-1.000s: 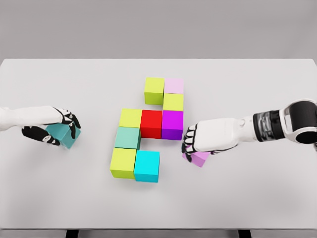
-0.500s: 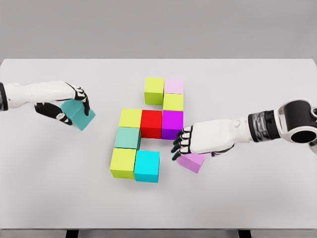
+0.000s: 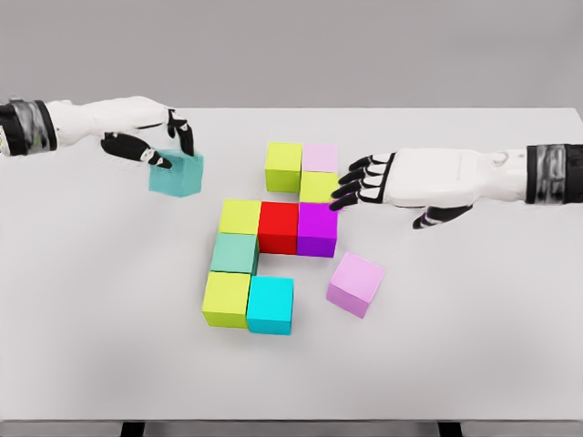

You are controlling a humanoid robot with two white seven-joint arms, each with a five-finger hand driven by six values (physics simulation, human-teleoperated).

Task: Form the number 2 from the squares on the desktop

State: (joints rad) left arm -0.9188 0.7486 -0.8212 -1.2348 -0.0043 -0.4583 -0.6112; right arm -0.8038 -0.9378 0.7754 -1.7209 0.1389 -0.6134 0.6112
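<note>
We see the left hand (image 3: 150,137) pinching a teal cube (image 3: 177,174) above the table (image 3: 474,346), left of the half-built block figure (image 3: 273,238); the right hand (image 3: 401,179) hovers with fingers spread, holding nothing, and a lilac cube (image 3: 354,285) lies loose just right of the cyan cube (image 3: 271,306)

You looked down on a white table (image 3: 109,346) that filled most of the view, edge to edge from 9 to 3 o'clock. Toward 12 stood a plain grey wall (image 3: 291,50). Light was soft, even; shadows faint.
</note>
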